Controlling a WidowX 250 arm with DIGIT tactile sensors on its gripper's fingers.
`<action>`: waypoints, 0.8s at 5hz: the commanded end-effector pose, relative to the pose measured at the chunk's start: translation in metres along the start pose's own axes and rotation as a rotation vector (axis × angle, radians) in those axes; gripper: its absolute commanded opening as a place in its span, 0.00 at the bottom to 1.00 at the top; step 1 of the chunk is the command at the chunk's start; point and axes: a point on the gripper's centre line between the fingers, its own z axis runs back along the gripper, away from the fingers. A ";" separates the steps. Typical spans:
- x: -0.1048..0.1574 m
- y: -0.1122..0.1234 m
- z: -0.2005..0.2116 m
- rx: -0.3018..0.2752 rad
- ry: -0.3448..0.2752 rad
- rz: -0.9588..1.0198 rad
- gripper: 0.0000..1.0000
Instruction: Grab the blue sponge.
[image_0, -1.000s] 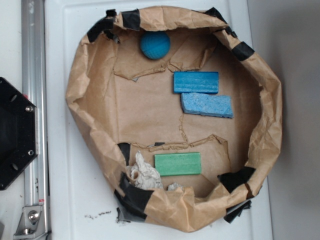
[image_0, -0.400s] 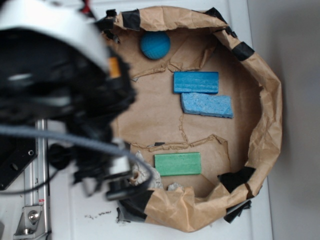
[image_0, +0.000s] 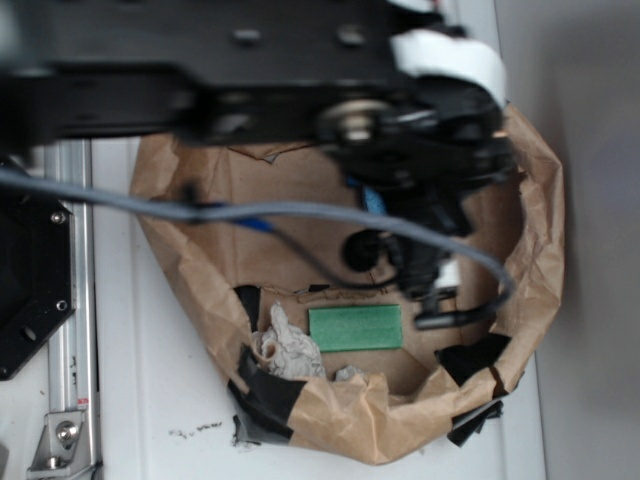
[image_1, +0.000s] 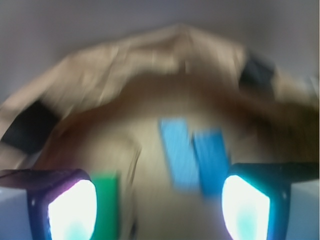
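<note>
Currently the gripper (image_1: 157, 210) hovers spread and empty over the paper bowl (image_0: 540, 230). 2 blue slabs lie side by side ahead; the blue sponge (image_1: 177, 152) seems the paler one, touching the teal block (image_1: 212, 160). Risk: motion blur and their contact could draw the jaws onto the block.

My exterior camera looks straight down from high up on the paper basin (image_0: 540, 220). My wrist camera sits low and close, blurred, facing across it. Both catch the green block (image_0: 355, 328).
</note>
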 end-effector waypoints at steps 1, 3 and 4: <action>0.021 0.002 -0.025 0.036 -0.043 -0.294 1.00; 0.003 0.008 -0.061 0.006 0.049 -0.303 1.00; -0.001 0.006 -0.079 0.019 0.088 -0.305 1.00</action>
